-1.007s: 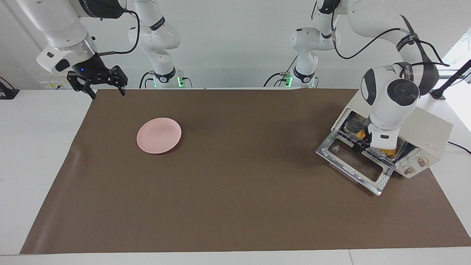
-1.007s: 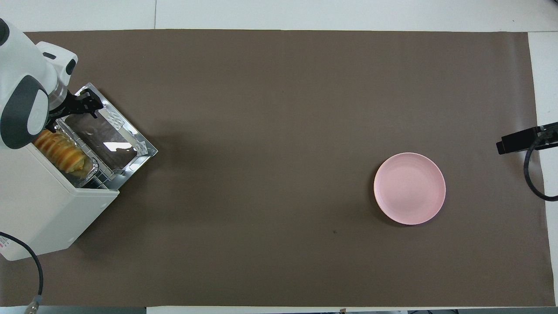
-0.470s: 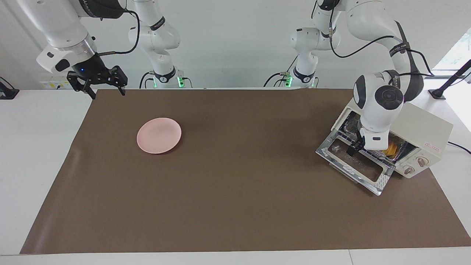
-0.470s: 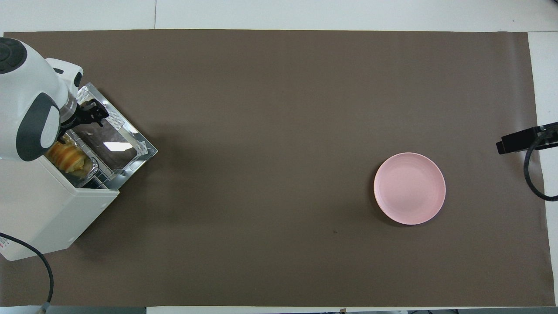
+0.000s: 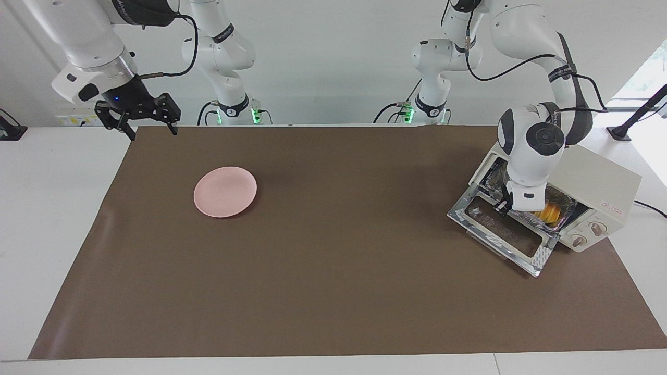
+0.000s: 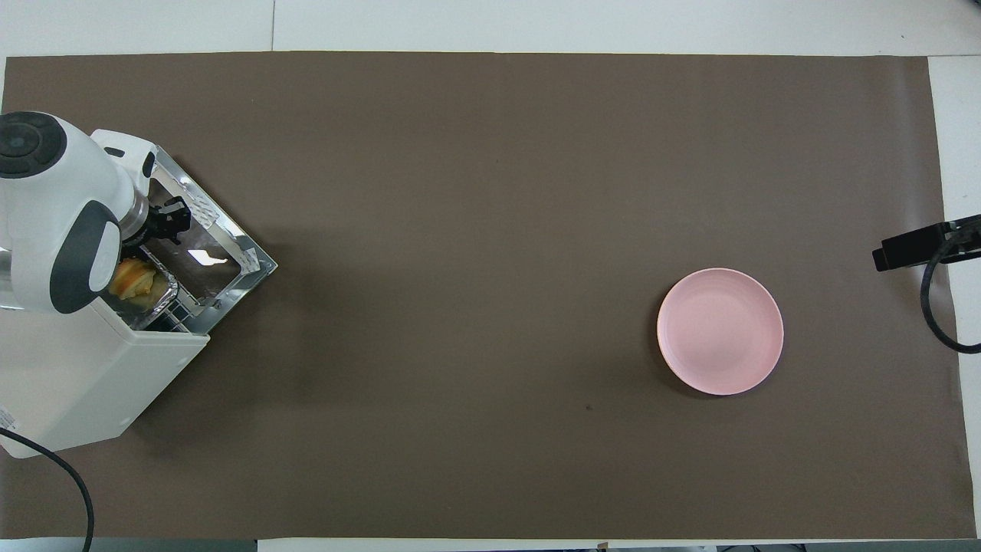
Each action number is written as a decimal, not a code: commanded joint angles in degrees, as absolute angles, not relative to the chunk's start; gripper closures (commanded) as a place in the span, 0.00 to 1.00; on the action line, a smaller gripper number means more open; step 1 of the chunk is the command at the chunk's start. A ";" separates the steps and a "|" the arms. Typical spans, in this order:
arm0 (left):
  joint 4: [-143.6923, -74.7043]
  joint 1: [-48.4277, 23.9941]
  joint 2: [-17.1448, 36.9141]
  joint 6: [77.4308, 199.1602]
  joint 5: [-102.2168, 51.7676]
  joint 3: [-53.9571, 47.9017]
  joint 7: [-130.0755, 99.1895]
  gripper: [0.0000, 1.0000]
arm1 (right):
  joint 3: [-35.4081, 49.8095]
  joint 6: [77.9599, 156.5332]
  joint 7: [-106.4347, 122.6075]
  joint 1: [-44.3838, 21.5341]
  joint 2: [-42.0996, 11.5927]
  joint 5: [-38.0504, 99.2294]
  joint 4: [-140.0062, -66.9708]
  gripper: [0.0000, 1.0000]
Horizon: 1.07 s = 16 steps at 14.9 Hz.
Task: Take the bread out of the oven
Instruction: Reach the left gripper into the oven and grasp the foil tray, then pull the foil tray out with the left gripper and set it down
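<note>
One hand idle, one closing: right hand (image 5: 138, 115) spread, waiting; left hand (image 5: 504, 204), grip unclear, over oven (image 5: 594, 190) door.

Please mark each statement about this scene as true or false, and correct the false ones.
1. The oven door is open. True.
2. The bread lies on the pink plate. False: it sits in the foil tray at the oven's mouth; the plate holds nothing.
3. The left gripper is at the oven's open front. True.
4. The right gripper holds the bread. False: it waits open and holds nothing, above the table edge at the right arm's end.
</note>
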<state>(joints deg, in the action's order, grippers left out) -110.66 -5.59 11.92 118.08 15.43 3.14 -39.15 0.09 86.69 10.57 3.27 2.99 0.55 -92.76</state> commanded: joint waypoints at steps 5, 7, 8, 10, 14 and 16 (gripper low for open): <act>-95.93 -15.09 16.68 113.56 11.37 2.37 -37.88 1.00 | 0.18 87.10 10.20 3.52 3.96 1.23 -93.78 0.00; -92.82 -20.80 18.19 114.17 9.58 2.37 -34.92 1.00 | 0.18 87.10 10.20 3.52 3.96 1.32 -93.78 0.00; -92.73 -23.61 18.37 114.43 9.06 2.37 -31.33 1.00 | 0.18 87.01 10.20 3.52 3.96 1.23 -93.78 0.00; -92.72 -27.67 19.15 114.43 6.00 2.29 -27.78 1.00 | 0.18 87.10 10.20 3.52 3.96 1.23 -93.78 0.00; -92.64 -36.98 22.66 114.61 5.01 2.29 -27.77 1.00 | 0.18 87.10 10.20 3.52 3.96 1.23 -93.78 0.00; -93.42 -39.02 23.90 115.48 4.13 2.37 -27.86 1.00 | 0.18 87.10 10.20 3.52 3.96 1.23 -93.78 0.00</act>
